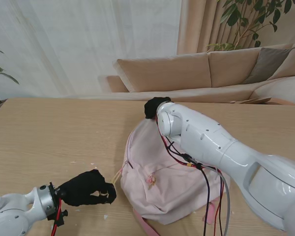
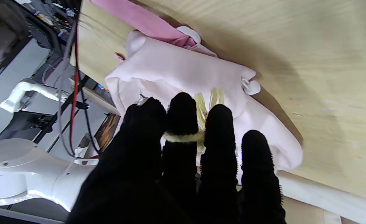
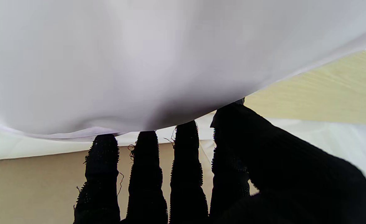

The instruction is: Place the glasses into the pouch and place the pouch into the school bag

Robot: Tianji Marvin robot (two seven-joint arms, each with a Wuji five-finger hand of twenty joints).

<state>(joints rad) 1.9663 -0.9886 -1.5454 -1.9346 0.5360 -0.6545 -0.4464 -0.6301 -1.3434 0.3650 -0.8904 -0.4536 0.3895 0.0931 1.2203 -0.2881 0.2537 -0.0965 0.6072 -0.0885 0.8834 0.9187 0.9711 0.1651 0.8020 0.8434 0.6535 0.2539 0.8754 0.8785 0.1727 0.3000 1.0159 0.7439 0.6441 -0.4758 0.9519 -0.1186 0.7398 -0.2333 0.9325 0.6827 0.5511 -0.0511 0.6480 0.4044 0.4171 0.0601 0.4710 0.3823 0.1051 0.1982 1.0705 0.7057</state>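
Observation:
The pink school bag (image 1: 162,177) lies on the table in front of me, its side opening turned towards my left. A pale yellow striped pouch (image 2: 208,99) shows in that opening, mostly inside the bag (image 2: 183,71). Its yellowish cord (image 2: 183,137) is looped over a finger of my left hand (image 1: 88,189), which is curled just left of the bag. My right hand (image 1: 155,106) reaches over the bag and pinches the fabric at its far top edge; in the right wrist view the lifted bag fabric (image 3: 158,62) meets the fingertips (image 3: 184,130). The glasses are not visible.
A pink strap (image 1: 145,223) trails off the bag's near edge. My right arm (image 1: 221,152) with its cables crosses over the bag's right half. A beige sofa (image 1: 196,71) stands beyond the table's far edge, and small white specks lie near my left hand.

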